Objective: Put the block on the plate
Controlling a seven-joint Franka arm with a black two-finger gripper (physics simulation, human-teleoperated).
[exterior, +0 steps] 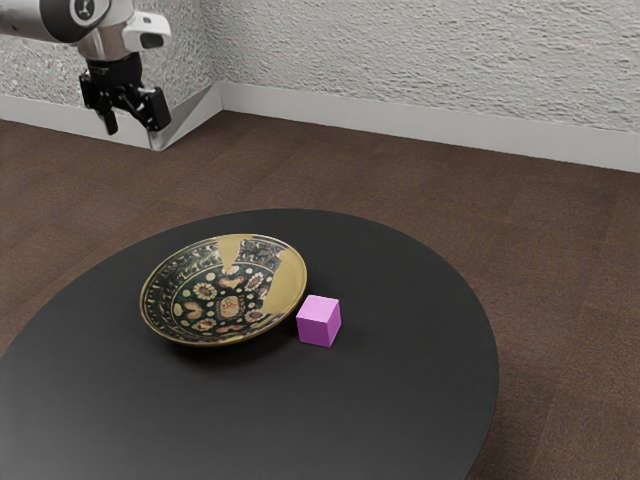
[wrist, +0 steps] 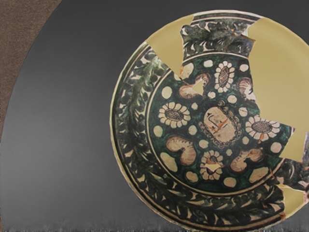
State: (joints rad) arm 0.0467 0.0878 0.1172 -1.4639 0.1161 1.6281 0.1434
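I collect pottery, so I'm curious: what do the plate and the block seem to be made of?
The plate looks like glazed ceramic, perhaps mended: painted flowers break off at jagged edges against plain tan patches. The block could be plastic or painted wood; its flat, even pink-purple faces show no grain, so I can't say which.

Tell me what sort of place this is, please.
Probably a plain indoor room, perhaps a mock-up for testing the robot arm: rough pale walls with a smooth skirting board, brown flooring, and a round black table.
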